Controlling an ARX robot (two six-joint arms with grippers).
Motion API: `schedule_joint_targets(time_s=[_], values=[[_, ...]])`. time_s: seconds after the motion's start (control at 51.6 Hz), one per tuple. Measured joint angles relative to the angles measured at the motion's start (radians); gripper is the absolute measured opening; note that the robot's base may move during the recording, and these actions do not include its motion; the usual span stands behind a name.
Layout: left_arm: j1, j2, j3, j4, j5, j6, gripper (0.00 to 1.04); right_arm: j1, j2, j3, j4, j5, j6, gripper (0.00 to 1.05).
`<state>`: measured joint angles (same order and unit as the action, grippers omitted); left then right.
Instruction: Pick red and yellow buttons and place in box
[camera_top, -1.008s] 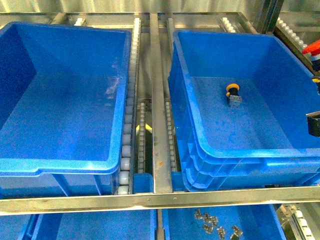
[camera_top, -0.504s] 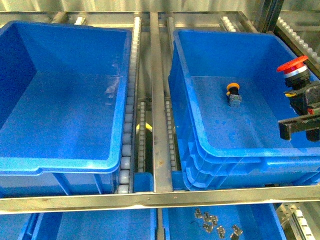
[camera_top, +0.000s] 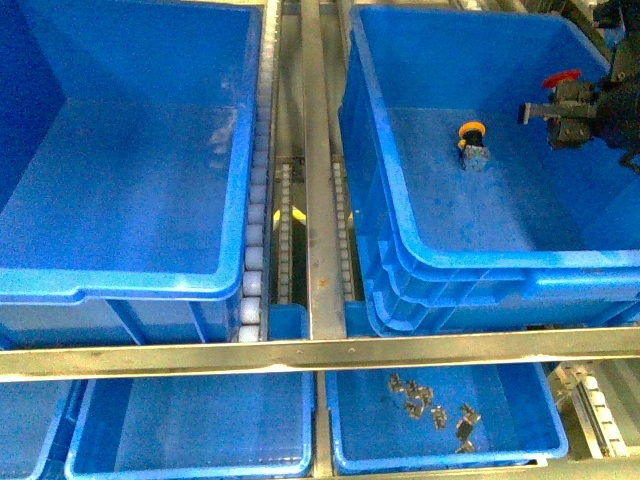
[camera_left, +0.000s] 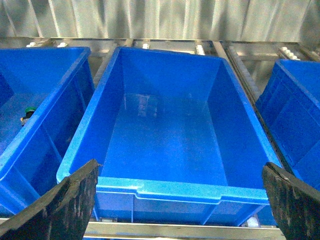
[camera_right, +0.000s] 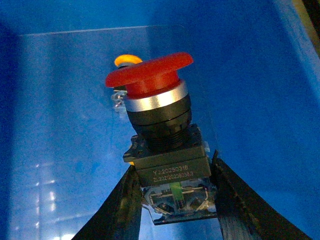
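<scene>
Front view: right gripper (camera_top: 572, 112) is seen over the box (camera_top: 500, 262), inside its right wall, clamped on the red button (camera_top: 561, 80); the yellow button (camera_top: 472, 133) lies on the floor beside it.

Right wrist view: fingers (camera_right: 125, 205) pinch the button's grey base.

Left wrist view: left gripper (camera_left: 177, 200) is spread wide before an empty tote (camera_left: 165, 187).
</scene>
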<state>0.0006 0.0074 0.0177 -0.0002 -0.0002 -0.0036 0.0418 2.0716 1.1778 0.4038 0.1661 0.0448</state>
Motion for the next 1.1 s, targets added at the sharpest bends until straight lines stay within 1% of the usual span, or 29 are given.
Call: schedule_joint_targets(time_s=[0.136, 0.155, 0.368, 0.543, 0.717, 0.736, 0.872, 0.969, 1.047, 1.105], values=[[0.000, 0.000, 0.000, 0.000, 0.000, 0.000, 0.97, -0.016, 0.118, 0.191, -0.097, 0.003, 0.019, 0.32], [0.000, 0.000, 0.000, 0.000, 0.000, 0.000, 0.97, -0.018, 0.149, 0.243, -0.122, 0.005, 0.018, 0.32], [0.000, 0.000, 0.000, 0.000, 0.000, 0.000, 0.97, -0.013, 0.334, 0.538, -0.278, 0.020, 0.011, 0.32], [0.000, 0.000, 0.000, 0.000, 0.000, 0.000, 0.97, -0.003, 0.454, 0.717, -0.373, 0.026, -0.005, 0.32], [0.000, 0.000, 0.000, 0.000, 0.000, 0.000, 0.97, 0.009, 0.526, 0.839, -0.434, 0.027, -0.006, 0.33], [0.000, 0.000, 0.000, 0.000, 0.000, 0.000, 0.97, 0.010, 0.531, 0.846, -0.436, 0.028, -0.008, 0.34], [0.000, 0.000, 0.000, 0.000, 0.000, 0.000, 0.97, 0.023, 0.546, 0.880, -0.450, 0.042, -0.007, 0.53], [0.000, 0.000, 0.000, 0.000, 0.000, 0.000, 0.97, 0.027, 0.542, 0.870, -0.422, 0.068, -0.001, 0.67], [0.000, 0.000, 0.000, 0.000, 0.000, 0.000, 0.97, 0.028, 0.520, 0.827, -0.380, 0.071, 0.000, 0.78], [0.000, 0.000, 0.000, 0.000, 0.000, 0.000, 0.97, 0.028, 0.476, 0.746, -0.328, 0.071, 0.007, 0.90]])
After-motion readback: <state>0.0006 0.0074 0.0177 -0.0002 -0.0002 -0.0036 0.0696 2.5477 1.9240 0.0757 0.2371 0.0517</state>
